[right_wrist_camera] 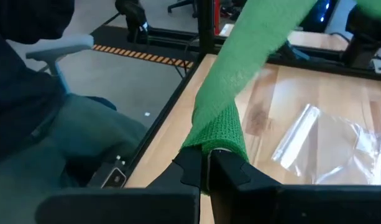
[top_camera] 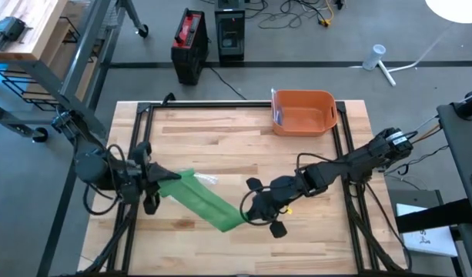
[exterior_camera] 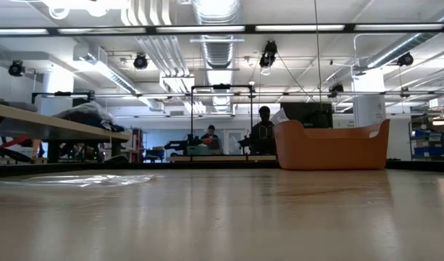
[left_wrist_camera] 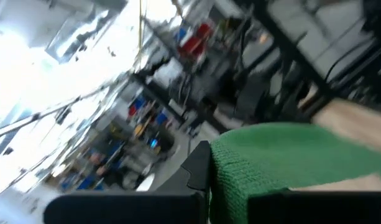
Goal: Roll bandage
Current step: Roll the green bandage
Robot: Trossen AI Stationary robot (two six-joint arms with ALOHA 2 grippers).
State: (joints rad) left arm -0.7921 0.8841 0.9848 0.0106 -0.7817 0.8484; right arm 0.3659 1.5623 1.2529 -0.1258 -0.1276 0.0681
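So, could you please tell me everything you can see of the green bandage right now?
The green bandage is a long strip of knitted, stretchy-looking fabric, unrolled and stretched between the two arms over the wooden table. The left gripper is shut on one end and the right gripper is shut on the other, where the cloth bunches and folds over the fingers. The strip runs diagonally, flat and fairly taut, held above the tabletop. A clear plastic wrapper lies on the table beneath it, not touching as far as I can tell.

Overhead, table-level and two close wrist cameras share the table (top_camera: 220, 123).
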